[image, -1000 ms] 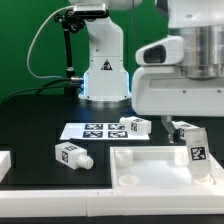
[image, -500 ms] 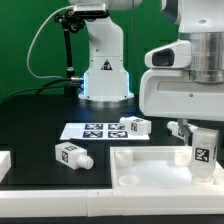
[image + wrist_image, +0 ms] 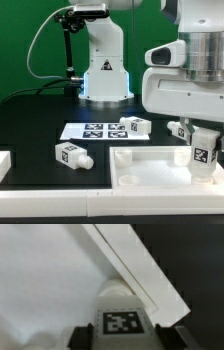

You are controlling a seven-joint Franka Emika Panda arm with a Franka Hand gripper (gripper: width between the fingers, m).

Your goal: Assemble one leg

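My gripper is shut on a leg, a short white square post with a marker tag on its side, and holds it upright at the exterior view's right, over the big flat white tray-like panel. In the wrist view the leg sits between my two dark fingers, its rounded end pointing at the panel's raised rim. Three more legs lie on the black table: one at the exterior view's left, one beside the marker board, one at the right behind my gripper.
The arm's white base stands behind the marker board. A white part shows at the exterior view's left edge. A green wall closes the back.
My gripper with the leg has moved slightly toward the exterior view's right and a little lower over the panel. The other parts have not moved.
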